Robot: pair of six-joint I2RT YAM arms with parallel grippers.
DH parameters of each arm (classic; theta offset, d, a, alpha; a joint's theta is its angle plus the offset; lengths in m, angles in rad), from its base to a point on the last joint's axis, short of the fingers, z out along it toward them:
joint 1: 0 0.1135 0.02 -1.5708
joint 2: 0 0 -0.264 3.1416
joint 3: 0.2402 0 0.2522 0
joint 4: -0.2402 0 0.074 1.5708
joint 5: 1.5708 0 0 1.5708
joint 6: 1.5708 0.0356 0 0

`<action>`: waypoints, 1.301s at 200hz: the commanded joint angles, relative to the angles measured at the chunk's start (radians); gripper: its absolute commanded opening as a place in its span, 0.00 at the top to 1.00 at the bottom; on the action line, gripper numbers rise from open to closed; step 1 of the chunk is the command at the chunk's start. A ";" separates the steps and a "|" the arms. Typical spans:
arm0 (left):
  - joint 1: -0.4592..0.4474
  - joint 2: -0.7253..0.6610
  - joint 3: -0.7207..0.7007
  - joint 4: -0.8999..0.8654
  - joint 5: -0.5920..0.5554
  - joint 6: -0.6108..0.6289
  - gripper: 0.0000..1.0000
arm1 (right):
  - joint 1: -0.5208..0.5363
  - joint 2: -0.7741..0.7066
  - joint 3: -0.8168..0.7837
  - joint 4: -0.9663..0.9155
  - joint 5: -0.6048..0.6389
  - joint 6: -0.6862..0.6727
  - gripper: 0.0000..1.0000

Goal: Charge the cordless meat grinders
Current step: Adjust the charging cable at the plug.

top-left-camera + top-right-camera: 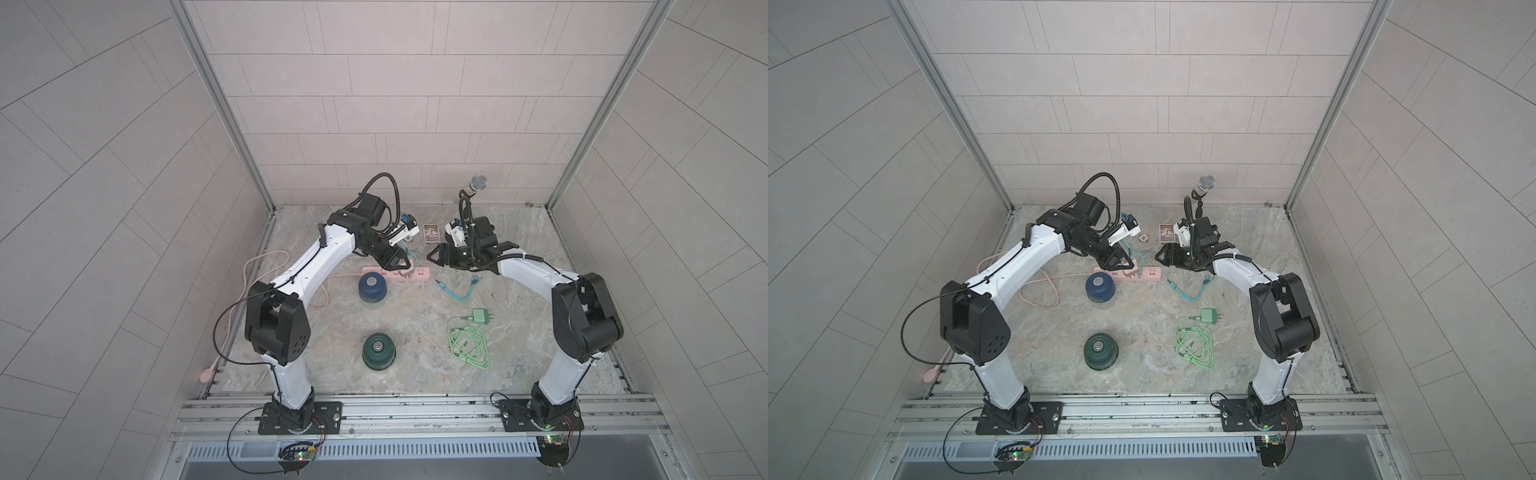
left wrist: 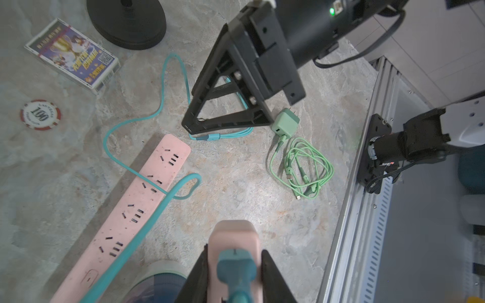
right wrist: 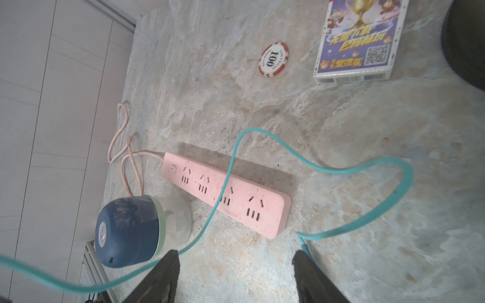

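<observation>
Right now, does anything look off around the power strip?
The teal cable drapes across the pink power strip, over its middle sockets, trailing from the pink adapter held in the left gripper. It may snag when plugging in. Nothing looks spilled or broken; the blue grinder and green grinder stand upright.

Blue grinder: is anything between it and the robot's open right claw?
Yes. The end of the pink power strip lies between the blue grinder and the right gripper; there the left gripper is shut on a pink charger whose teal cable drapes across the strip.
</observation>
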 commanded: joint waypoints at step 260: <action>0.002 -0.150 -0.154 0.089 -0.029 0.078 1.00 | 0.119 0.485 0.414 0.129 -0.028 0.334 0.82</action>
